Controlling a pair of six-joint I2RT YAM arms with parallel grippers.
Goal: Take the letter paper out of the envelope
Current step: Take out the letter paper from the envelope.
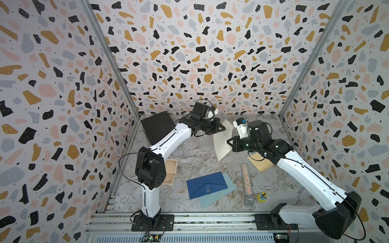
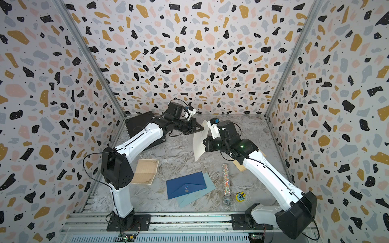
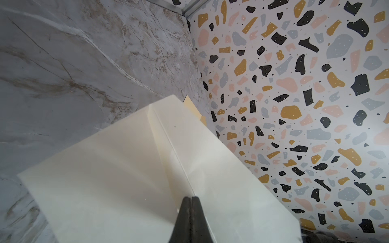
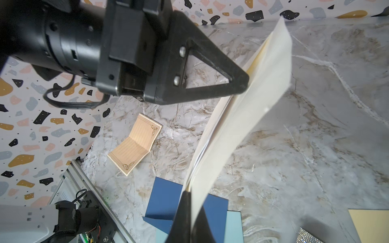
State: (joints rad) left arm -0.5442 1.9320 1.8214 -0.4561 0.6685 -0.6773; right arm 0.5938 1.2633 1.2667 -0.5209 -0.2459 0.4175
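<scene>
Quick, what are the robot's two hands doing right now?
Left gripper: shut on the cream envelope.
Right gripper: shut on the same cream envelope.

The surface [image 1: 189,155] is bare in the middle; blue envelopes [image 1: 207,187] and a glitter tube [image 1: 246,178] lie in the way nearer the front.

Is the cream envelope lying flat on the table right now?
No, the cream envelope hangs in the air, pinched by the left gripper and the right gripper.
</scene>
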